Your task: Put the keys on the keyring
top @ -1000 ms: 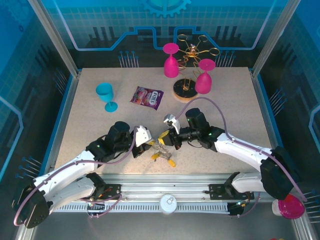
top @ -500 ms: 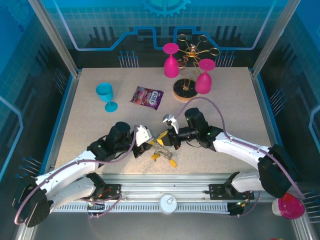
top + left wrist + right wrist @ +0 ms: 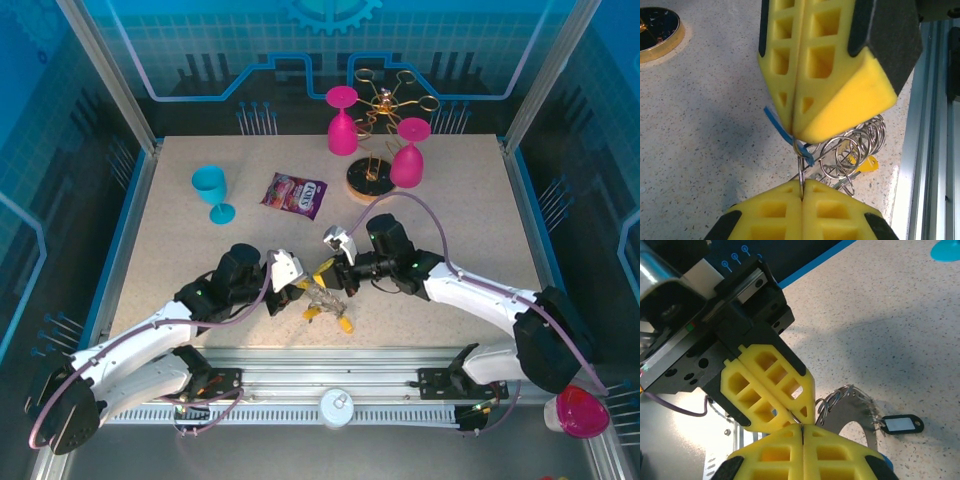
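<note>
Left tool (image 3: pixel 801 186) is clamped on a thin ring (image 3: pixel 800 170), right tool (image 3: pixel 792 134) on a metal ring (image 3: pixel 775 121), both mostly hidden.

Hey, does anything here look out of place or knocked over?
Yes: what looks like a pink plastic goblet sits off the speckled tabletop, past the near rail beside the right arm's base. Two other pink goblets are upside down at the gold wire rack.

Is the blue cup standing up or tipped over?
Standing up. The turquoise plastic goblet rests on its round foot, bowl opening upward.
</note>
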`<move>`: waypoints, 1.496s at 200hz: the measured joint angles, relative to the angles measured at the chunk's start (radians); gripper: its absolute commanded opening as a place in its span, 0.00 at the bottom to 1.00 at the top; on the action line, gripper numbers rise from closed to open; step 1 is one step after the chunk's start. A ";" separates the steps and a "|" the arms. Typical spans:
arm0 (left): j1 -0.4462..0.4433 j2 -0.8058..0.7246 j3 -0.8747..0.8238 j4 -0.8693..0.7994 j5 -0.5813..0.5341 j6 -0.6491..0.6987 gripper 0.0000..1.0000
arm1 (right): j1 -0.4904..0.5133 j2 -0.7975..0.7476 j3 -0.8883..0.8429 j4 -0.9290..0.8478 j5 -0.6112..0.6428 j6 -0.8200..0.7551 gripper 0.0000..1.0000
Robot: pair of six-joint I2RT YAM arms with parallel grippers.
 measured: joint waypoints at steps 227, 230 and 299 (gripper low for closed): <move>-0.015 -0.014 -0.027 0.066 -0.090 -0.003 0.00 | 0.003 0.008 0.018 -0.050 0.061 -0.016 0.00; -0.015 -0.014 -0.027 0.066 -0.091 -0.003 0.00 | 0.003 0.009 0.018 -0.049 0.059 -0.016 0.00; -0.016 -0.014 -0.027 0.067 -0.098 -0.003 0.00 | 0.001 0.010 0.018 0.008 0.013 0.007 0.00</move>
